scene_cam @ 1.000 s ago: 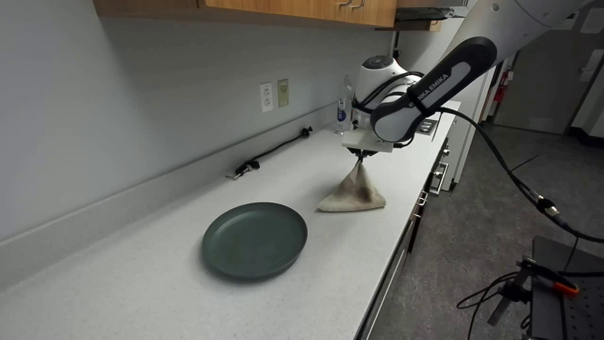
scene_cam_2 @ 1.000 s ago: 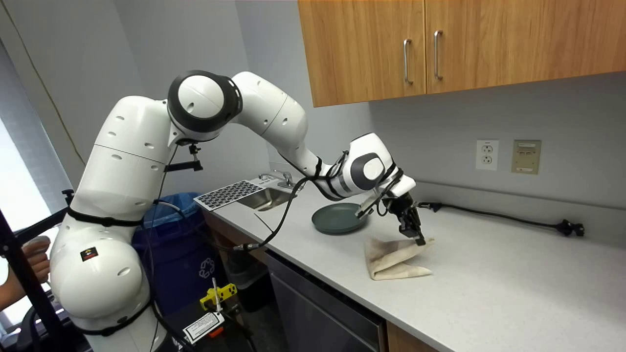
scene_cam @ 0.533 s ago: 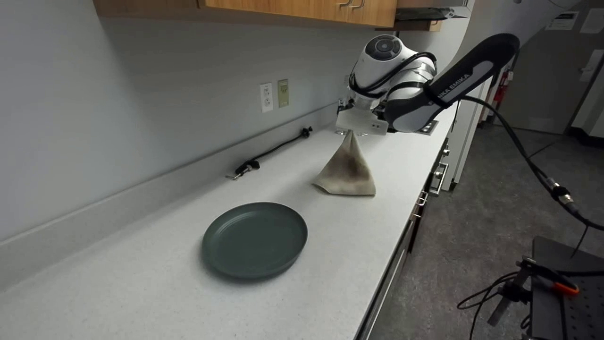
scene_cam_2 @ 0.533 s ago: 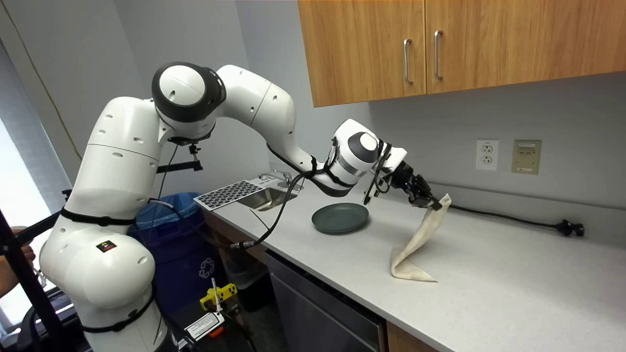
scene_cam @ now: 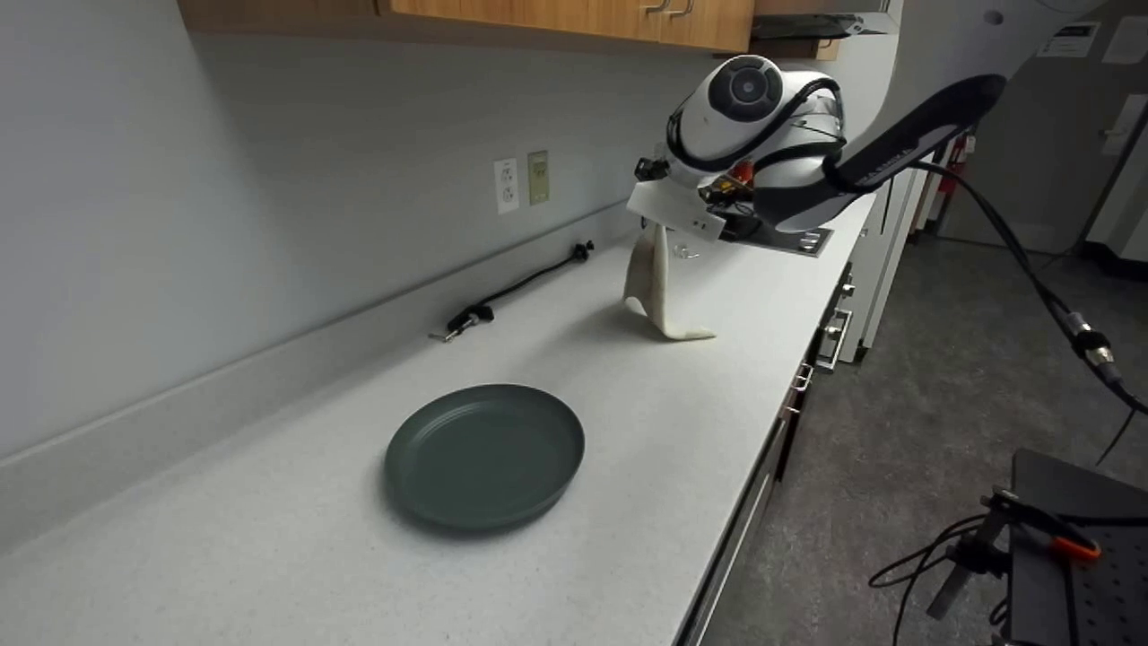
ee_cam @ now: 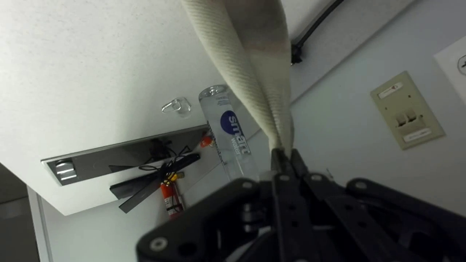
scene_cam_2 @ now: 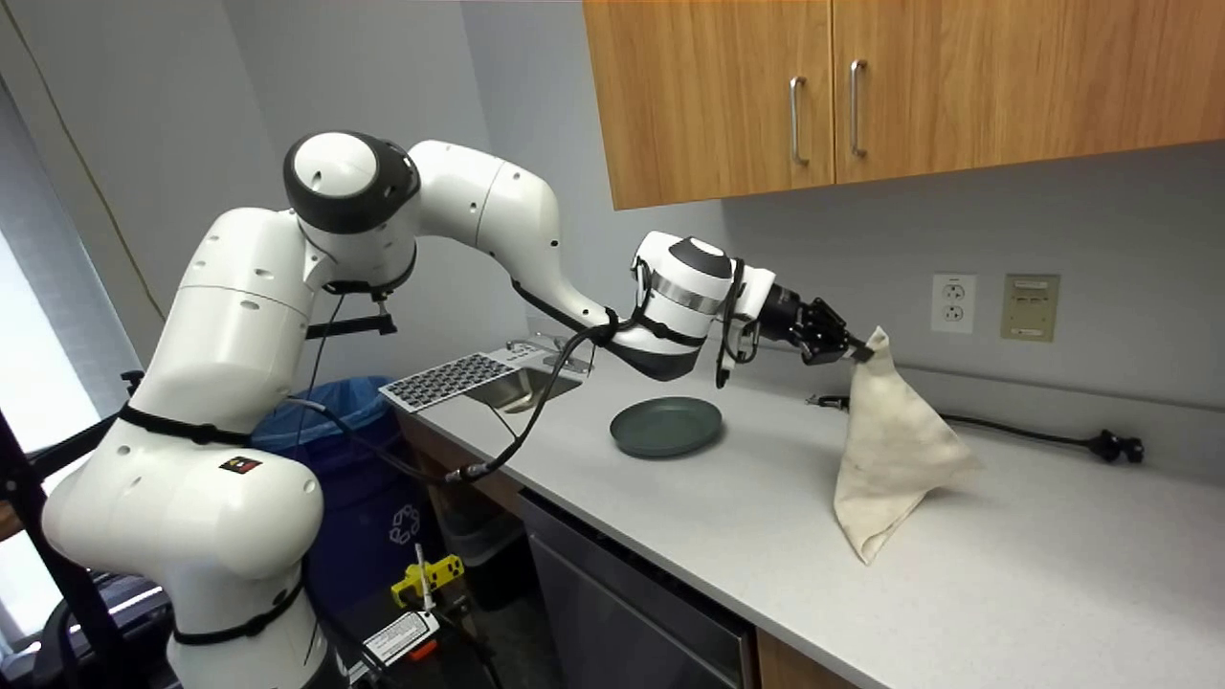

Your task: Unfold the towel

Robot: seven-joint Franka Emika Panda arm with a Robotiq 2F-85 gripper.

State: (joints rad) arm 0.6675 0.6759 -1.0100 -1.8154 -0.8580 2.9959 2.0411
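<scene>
Pinching the towel (scene_cam_2: 895, 435) at its top corner, the gripper (scene_cam_2: 862, 353) lets it hang. On the left lies a green plate (scene_cam_2: 667, 427).

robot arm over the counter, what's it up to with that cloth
A robot arm is holding up a cream towel, apparently to unfold it. The gripper is shut on the towel near a pointed corner. The rest hangs down in loose creases, and its lower end seems to rest on the white counter, so it isn't spread flat yet. A dark green plate sits on the same counter, apart from the towel.
</scene>
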